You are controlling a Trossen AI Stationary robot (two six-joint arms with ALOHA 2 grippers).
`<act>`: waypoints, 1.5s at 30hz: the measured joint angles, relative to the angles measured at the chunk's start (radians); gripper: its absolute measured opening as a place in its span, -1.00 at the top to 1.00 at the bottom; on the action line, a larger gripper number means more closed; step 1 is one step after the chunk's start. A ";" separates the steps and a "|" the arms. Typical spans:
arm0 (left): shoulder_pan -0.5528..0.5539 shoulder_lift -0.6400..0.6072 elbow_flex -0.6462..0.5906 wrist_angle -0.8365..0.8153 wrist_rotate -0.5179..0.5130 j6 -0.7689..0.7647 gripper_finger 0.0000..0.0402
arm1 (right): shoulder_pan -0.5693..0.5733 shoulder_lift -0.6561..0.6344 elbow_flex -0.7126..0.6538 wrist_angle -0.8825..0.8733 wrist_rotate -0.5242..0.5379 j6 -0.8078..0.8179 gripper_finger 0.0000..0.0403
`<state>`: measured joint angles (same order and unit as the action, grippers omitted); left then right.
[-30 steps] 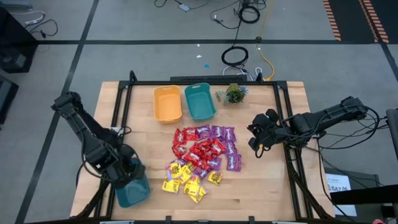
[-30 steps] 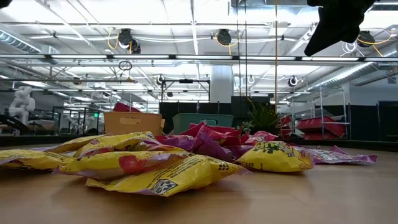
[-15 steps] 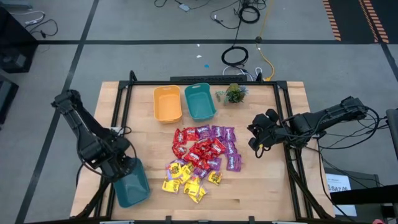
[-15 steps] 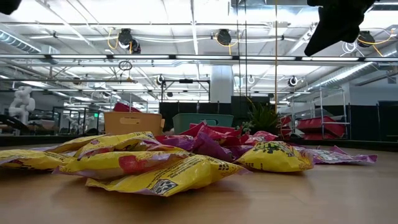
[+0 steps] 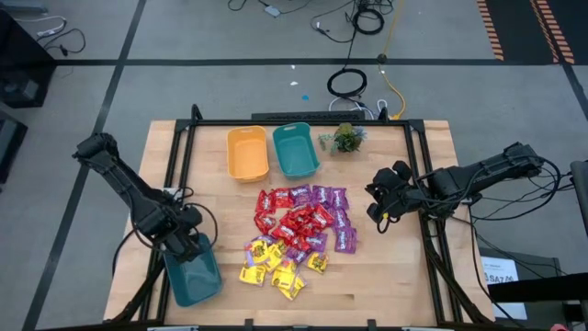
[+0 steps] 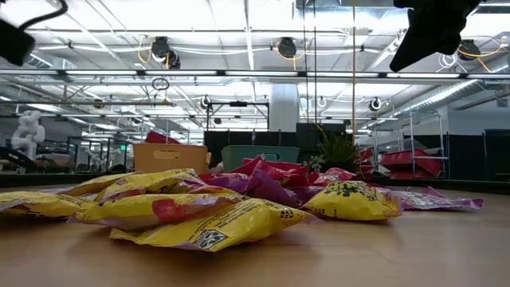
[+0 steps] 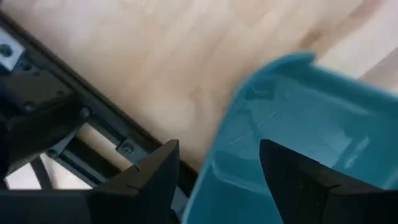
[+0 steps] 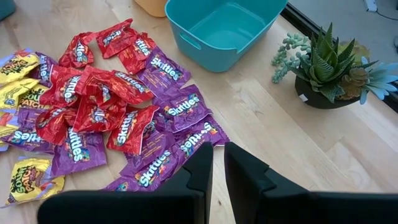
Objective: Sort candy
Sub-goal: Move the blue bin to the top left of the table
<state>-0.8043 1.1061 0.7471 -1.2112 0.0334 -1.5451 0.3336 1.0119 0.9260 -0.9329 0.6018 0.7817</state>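
The candy (image 5: 296, 235) lies in a heap mid-table: red packets (image 8: 99, 106), purple ones (image 8: 177, 112) and yellow ones (image 5: 276, 265). A teal bin (image 5: 197, 276) stands at the near left corner. My left gripper (image 5: 182, 248) hangs over its far end, pointing down and open. In the left wrist view one finger (image 7: 155, 177) stands outside the bin's rim (image 7: 231, 118) and the other (image 7: 292, 177) over its inside; I see no touch. My right gripper (image 5: 375, 204) hovers to the right of the heap, shut (image 8: 218, 169) on nothing.
An orange bin (image 5: 247, 153) and a second teal bin (image 5: 295, 149) stand side by side at the far edge, with a small potted plant (image 5: 346, 138) to their right. A black frame rail (image 7: 106, 124) runs along the table's left edge beside the near bin.
My left gripper has sunk toward the near-left teal bin and rolled about its own pointing line, staying open. The bin and the candy have not moved.
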 joint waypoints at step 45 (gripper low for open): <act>0.402 0.000 0.269 -0.082 -0.154 0.487 0.95 | 0.000 0.000 0.000 0.000 0.004 -0.035 0.84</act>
<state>-0.4021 1.1057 1.0159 -1.2930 -0.1207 -1.0577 0.3336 1.0120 0.9260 -0.9329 0.6055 0.7464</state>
